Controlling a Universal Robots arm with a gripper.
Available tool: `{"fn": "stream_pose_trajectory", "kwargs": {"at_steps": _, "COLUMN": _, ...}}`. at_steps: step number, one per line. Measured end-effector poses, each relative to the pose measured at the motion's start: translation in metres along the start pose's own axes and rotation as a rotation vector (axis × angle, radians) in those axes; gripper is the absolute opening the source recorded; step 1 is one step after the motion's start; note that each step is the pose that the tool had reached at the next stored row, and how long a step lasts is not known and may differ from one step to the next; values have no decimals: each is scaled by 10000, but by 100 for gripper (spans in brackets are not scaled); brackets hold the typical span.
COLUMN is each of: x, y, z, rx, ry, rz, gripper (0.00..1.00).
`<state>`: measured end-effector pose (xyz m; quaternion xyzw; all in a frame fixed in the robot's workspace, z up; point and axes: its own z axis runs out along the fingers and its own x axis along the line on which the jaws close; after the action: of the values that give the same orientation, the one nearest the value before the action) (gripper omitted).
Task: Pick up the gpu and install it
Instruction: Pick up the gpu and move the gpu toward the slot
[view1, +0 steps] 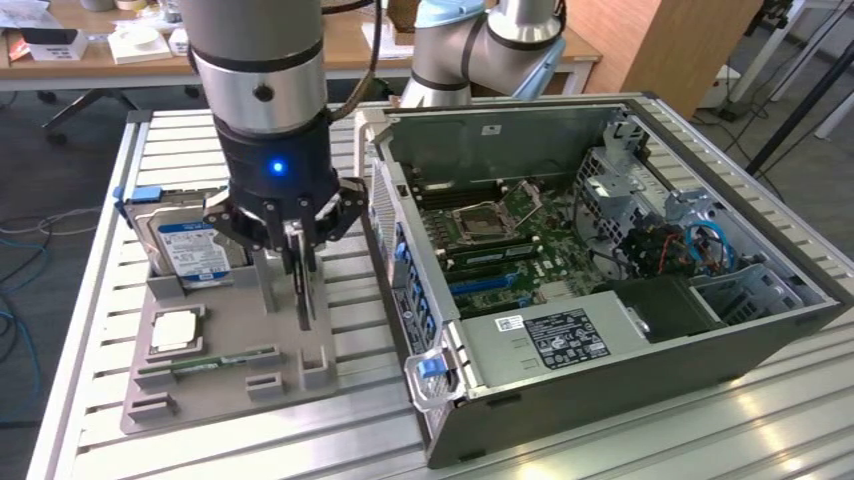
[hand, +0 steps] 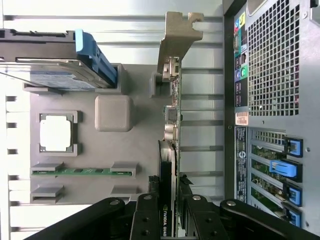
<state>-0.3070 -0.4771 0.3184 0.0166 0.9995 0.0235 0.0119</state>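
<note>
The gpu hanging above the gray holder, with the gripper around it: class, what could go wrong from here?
1. The gripper pinches the gpu only by its thin edge; the card might tilt or slip.
2. It hangs clear of the gray holder; a skewed insertion might jam it.
3. The computer case stands close beside; the silver bracket might strike its wall.

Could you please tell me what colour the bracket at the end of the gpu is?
Silver-grey metal bracket on the gpu; clearest in the wrist view.

Probably a robotics lab: an opened computer case (view1: 641, 370) on a slotted aluminium bench (view1: 747, 432), cluttered desks (view1: 94, 66) behind.
</note>
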Motion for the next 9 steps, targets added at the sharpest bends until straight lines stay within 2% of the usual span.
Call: {"fn": "stream_pose_trajectory", "kwargs": {"at_steps": 9, "x": -7, "y": 15, "z": -305, "rx": 0, "ry": 0, "rz": 0, "gripper": 26}}
